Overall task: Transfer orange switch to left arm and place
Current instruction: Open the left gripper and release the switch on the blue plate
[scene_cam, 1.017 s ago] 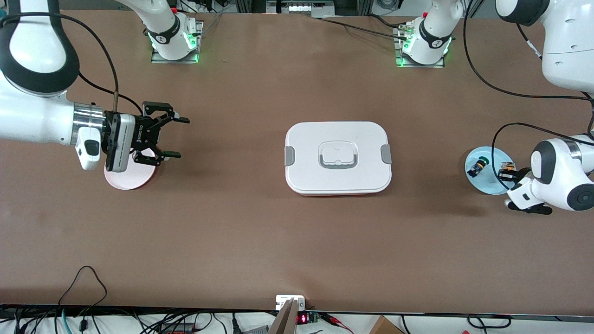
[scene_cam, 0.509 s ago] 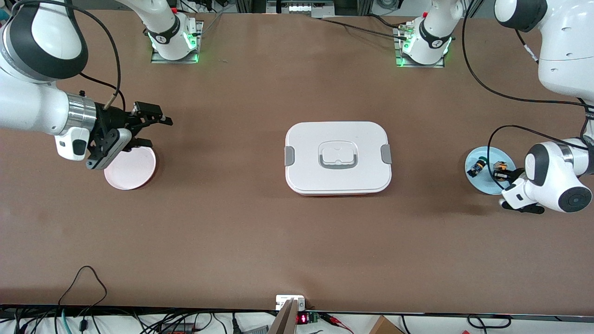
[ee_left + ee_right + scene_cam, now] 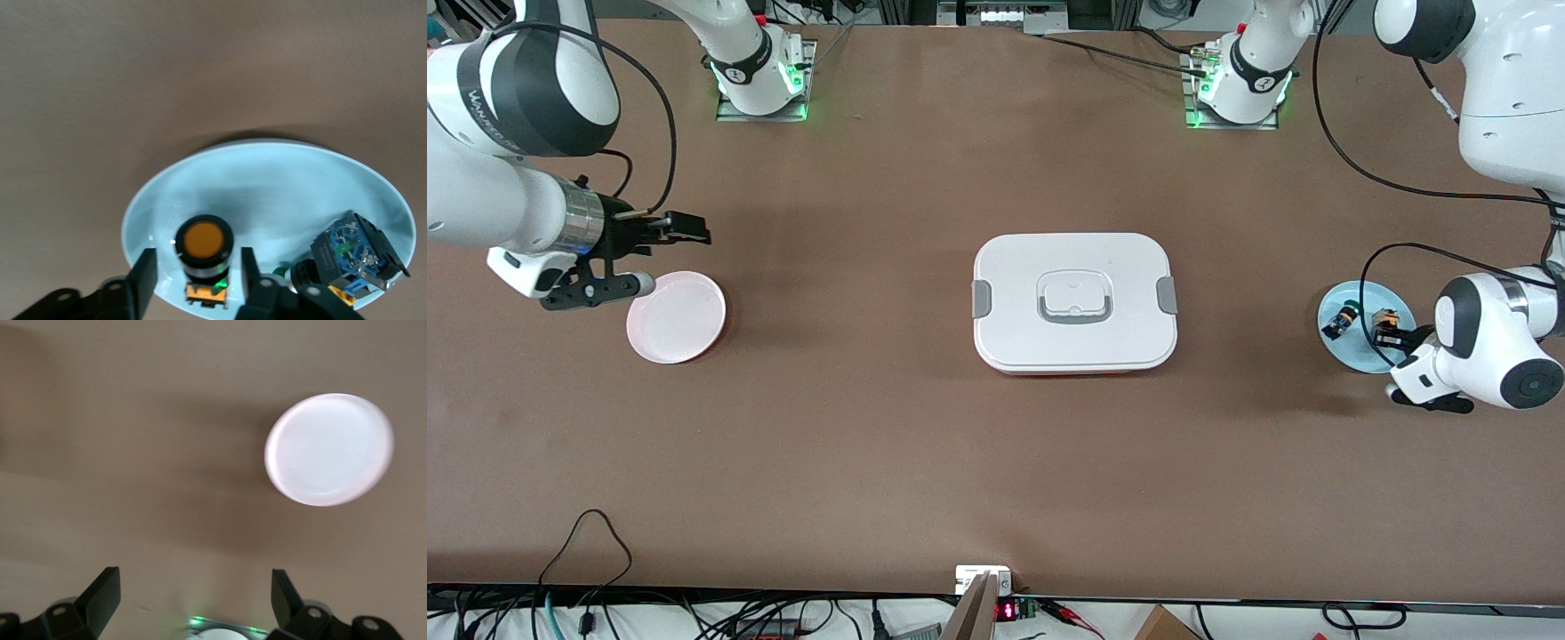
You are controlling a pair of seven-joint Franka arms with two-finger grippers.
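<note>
I saw the left gripper point(image 3: 193, 280) low over the blue plate point(image 3: 267, 180) at the left arm's end of the desk point(image 3: 996, 444), its fingers point(image 3: 143, 277) parted narrowly with one on each side of the orange switch point(image 3: 203, 243). The switch stood upright on the plate between the fingers, orange cap up, and I could not tell whether the pads touched it. Just beside the fingers on the same plate lay the second switch point(image 3: 350, 257), blue and green, tipped on its side. The box point(image 3: 1074, 302) sat closed in the middle of the desk, well apart from both grippers. The right gripper point(image 3: 667, 231) hung above the desk by the pink plate point(image 3: 676, 317) at the right arm's end, its fingers point(image 3: 100, 593) spread wide and holding nothing.
</note>
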